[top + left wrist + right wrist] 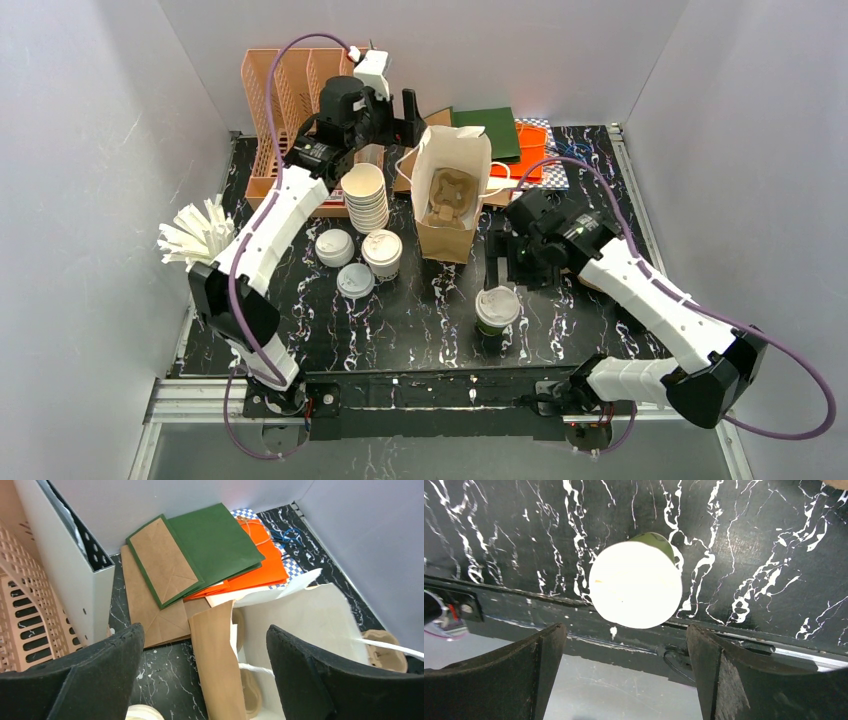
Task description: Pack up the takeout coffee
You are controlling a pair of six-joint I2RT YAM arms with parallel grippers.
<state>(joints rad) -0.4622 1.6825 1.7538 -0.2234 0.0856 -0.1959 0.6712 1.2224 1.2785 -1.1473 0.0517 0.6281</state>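
My left fingers [90, 675] stand wide apart with nothing between them. They hang above the open paper bag [300, 610] at the far side of the worktop [165, 680], touching neither it nor the flat bags [215, 545] lying behind it. My right fingers [764, 680] are spread just as wide and grip nothing. Between them, lower down, I look onto the green-walled cup [636, 585]. It stands upright on the worktop close to the near edge, in front of the bag and apart from it. Its round white lid sits flat, with a sliver of green wall showing past the rim. A second small cup [382, 252] stands beside the tall stack of cups [365, 198].
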